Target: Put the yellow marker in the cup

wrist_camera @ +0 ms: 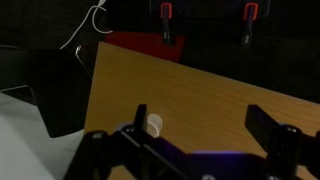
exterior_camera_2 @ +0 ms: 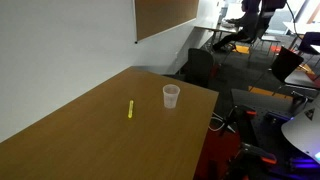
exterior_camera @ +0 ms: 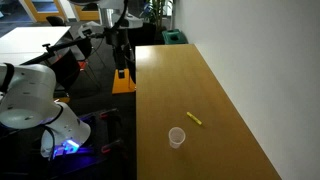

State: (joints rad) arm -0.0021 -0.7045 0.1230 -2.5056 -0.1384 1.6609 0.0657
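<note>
While the wrist view looks out past the gripper point(wrist_camera: 202, 120), we read its jaws as spread wide, with nothing between them. Bare table point(wrist_camera: 210, 85) fills the gap. Just beside the one finger in that view stands the cup point(wrist_camera: 153, 123), upright and mouth up. Two red clamps point(wrist_camera: 167, 12) sit at the far edge. We cannot find the marker in this view.

In both exterior views the marker point(exterior_camera: 196, 118) point(exterior_camera_2: 130, 108) lies flat on the table point(exterior_camera: 200, 70) point(exterior_camera_2: 90, 145), near the cup point(exterior_camera: 177, 137) point(exterior_camera_2: 171, 96) but clear of it. The cup looks empty. The first exterior view shows the gripper, pointing down from the white arm off the table's side.

We judge the step in hand to be the approach, with the grasp not yet begun. The next move calls for bringing the open jaws over the marker, turning them across its thin shaft, and lowering almost to the wood before closing. The marker lies low and may roll if one finger touches it first.
</note>
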